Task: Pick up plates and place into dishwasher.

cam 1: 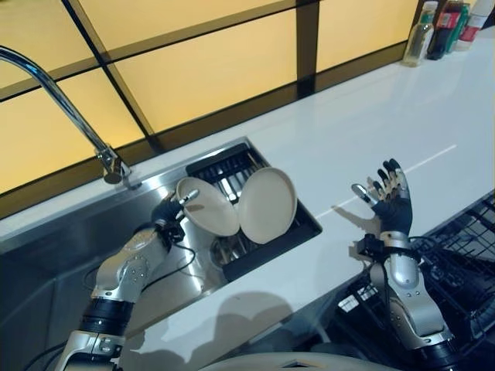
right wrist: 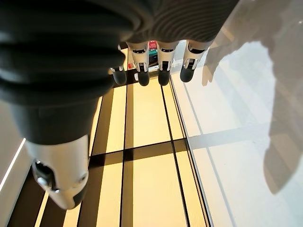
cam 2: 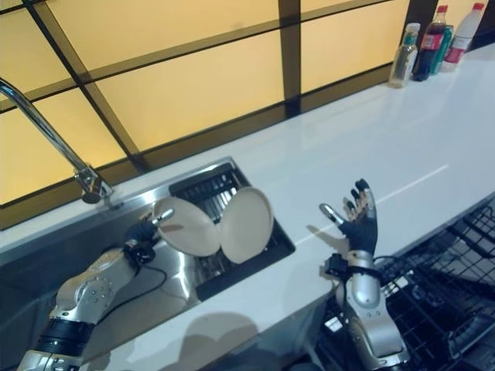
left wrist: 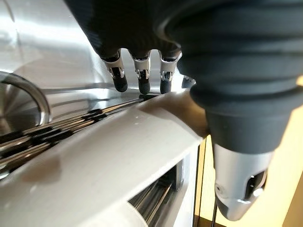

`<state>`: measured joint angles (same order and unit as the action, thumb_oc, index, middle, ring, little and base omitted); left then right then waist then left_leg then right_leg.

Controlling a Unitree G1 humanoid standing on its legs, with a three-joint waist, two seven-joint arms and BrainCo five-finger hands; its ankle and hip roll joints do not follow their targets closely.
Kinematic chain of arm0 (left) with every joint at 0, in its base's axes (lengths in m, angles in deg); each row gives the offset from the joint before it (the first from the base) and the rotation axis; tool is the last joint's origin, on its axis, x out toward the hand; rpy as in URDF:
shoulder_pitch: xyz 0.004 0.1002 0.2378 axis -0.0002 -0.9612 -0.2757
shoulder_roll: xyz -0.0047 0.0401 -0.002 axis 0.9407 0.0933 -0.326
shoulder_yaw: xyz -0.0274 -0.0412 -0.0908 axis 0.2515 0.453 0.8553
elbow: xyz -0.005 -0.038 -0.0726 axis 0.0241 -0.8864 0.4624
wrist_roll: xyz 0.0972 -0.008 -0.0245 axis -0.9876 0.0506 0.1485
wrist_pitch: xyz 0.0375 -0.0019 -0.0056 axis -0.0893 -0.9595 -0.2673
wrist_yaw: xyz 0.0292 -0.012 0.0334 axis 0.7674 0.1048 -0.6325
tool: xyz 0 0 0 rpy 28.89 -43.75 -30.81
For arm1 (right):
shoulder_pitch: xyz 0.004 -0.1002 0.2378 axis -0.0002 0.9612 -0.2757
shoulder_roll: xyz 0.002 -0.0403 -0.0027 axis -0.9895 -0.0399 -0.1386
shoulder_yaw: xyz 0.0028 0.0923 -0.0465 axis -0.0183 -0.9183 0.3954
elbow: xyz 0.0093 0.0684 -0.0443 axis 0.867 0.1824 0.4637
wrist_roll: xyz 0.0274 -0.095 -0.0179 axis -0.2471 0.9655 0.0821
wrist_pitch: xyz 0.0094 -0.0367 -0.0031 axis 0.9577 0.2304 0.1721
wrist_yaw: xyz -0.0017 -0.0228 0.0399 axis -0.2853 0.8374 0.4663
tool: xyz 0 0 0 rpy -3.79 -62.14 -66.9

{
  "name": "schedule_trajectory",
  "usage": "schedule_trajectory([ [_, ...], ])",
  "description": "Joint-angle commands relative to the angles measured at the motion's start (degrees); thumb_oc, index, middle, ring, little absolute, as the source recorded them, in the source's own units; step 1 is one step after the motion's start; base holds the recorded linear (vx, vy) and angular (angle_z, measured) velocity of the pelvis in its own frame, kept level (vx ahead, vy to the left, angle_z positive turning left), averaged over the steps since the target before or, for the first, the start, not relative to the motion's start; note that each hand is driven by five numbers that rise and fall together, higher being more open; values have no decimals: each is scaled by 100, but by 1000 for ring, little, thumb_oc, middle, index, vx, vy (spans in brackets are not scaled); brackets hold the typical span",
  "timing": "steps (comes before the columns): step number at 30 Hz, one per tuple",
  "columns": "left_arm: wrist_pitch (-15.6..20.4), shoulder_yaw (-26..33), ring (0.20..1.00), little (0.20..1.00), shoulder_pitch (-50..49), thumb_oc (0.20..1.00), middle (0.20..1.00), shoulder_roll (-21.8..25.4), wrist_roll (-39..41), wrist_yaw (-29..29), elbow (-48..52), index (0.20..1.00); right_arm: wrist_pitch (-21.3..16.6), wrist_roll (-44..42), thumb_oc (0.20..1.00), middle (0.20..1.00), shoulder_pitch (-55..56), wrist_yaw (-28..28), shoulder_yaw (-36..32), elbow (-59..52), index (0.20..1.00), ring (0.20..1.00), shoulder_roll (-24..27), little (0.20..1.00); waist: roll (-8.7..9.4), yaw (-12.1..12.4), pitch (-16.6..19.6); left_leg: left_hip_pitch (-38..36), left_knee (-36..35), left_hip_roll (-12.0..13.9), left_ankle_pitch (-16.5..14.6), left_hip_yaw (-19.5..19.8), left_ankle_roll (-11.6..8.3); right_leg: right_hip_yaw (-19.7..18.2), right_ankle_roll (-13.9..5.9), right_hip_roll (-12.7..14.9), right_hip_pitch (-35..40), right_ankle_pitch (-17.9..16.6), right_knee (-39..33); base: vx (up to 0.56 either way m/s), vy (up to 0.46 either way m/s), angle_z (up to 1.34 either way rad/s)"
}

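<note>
Item: your left hand (cam 1: 168, 213) is open at the rim of one plate (cam 1: 207, 206) over the sink rack (cam 1: 232, 166), touching the second plate (cam 1: 267, 205); risk—slip or toppling; right hand (cam 1: 390, 202) open, idle.

A kitchen is showing here: a steel sink (cam 1: 69, 247) with a curved faucet (cam 1: 54, 97), a white surface (cam 1: 371, 139), bottles (cam 1: 445, 27) and a dishwasher rack (cam 1: 464, 255).

faucet (cam 1: 54, 100) spout cut off at frame edge, dish rack (cam 1: 232, 174) partly hidden behind plates (cam 1: 267, 205)
</note>
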<state>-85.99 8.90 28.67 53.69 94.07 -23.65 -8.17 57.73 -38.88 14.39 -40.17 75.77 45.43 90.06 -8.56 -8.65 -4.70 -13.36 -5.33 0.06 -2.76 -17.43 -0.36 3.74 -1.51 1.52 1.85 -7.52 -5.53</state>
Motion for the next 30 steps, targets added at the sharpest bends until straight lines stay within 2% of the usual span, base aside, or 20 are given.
schedule_trajectory([
  [1,-110,-138,1000,1000,-32,1000,1000,36,250,-115,-505,1000,-375,-96,1000,1000,-125,66,-35,-114,1000,1000,-14,1000,218,-82,-64,321,128,-302,-133,131,352,8,-526,341,181,452,85,0,0,0],
  [4,-88,-167,1000,1000,-53,1000,1000,-101,435,-155,-698,1000,-340,-88,1000,1000,-154,13,-12,-127,1000,1000,-5,1000,192,-108,-76,309,124,-310,-137,115,353,-6,-522,345,188,457,79,0,0,0],
  [8,-38,-190,1000,1000,-63,1000,1000,-148,269,115,-775,1000,-333,-76,1000,1000,-118,51,-38,-119,1000,1000,0,1000,142,-157,-72,300,120,-314,-142,82,347,-42,-524,342,181,466,83,0,0,0],
  [9,-11,-210,464,464,-47,464,464,-106,319,202,-717,464,-341,-98,1000,1000,-99,85,-62,-119,1000,1000,15,1000,133,-171,-73,300,115,-315,-136,73,346,-46,-526,343,178,464,84,0,0,0],
  [10,103,-215,200,200,-26,200,200,-91,267,343,-676,200,-319,-101,1000,1000,-96,105,-80,-137,1000,1000,28,1000,114,-182,-75,304,120,-316,-136,70,339,-56,-525,345,171,468,88,0,0,0],
  [12,102,-259,200,200,4,200,200,-10,34,668,-591,200,-346,-106,1000,1000,-99,163,-91,-107,1000,1000,54,1000,78,-204,-84,300,122,-315,-144,42,338,-65,-525,346,157,472,97,-2,17,1],
  [19,119,-382,200,200,164,200,200,299,-229,913,-486,200,-313,-83,1000,1000,-101,282,-149,-150,1000,1000,162,1000,-52,-260,-102,291,144,-340,-136,25,327,-87,-533,366,168,488,105,-2,23,1],
  [30,189,-341,200,200,314,200,200,505,-353,1111,-425,200,-277,-32,1000,1000,-37,381,-217,-190,1000,1000,107,1000,-28,-249,-21,285,149,-320,-124,53,297,-73,-521,337,213,503,82,-1,-1,0],
])
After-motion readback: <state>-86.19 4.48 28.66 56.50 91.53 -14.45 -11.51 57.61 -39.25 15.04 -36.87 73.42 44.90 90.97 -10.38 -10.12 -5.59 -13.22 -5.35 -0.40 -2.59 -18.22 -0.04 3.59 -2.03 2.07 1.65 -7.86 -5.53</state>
